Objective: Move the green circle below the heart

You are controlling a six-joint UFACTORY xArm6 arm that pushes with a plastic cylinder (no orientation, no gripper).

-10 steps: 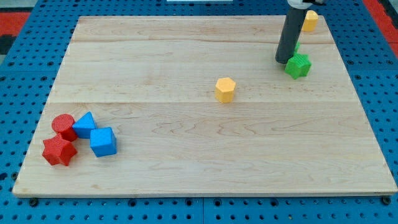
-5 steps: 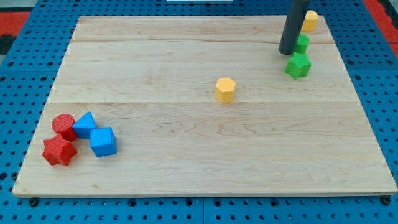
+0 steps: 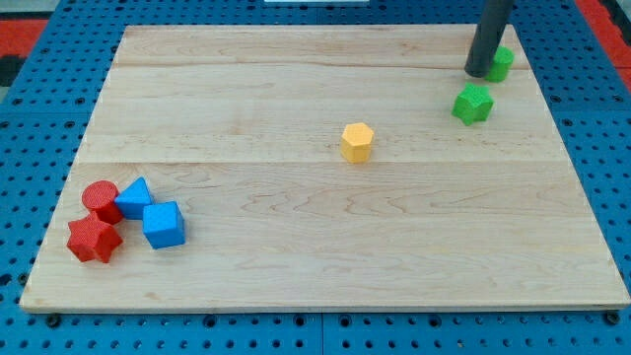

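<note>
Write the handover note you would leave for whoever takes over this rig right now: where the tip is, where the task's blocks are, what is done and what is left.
My tip is at the view's top right, against the left side of the green circle.
The green star lies just below them, apart from both.
The heart does not show in this frame; the rod may be hiding it, so I cannot tell where it is.
Done: contact with the green circle.
Left: find the heart, then push the circle to just below it.
Elsewhere: yellow hexagon mid-board; red circle, red star, blue triangle and blue cube clustered at bottom left.
</note>
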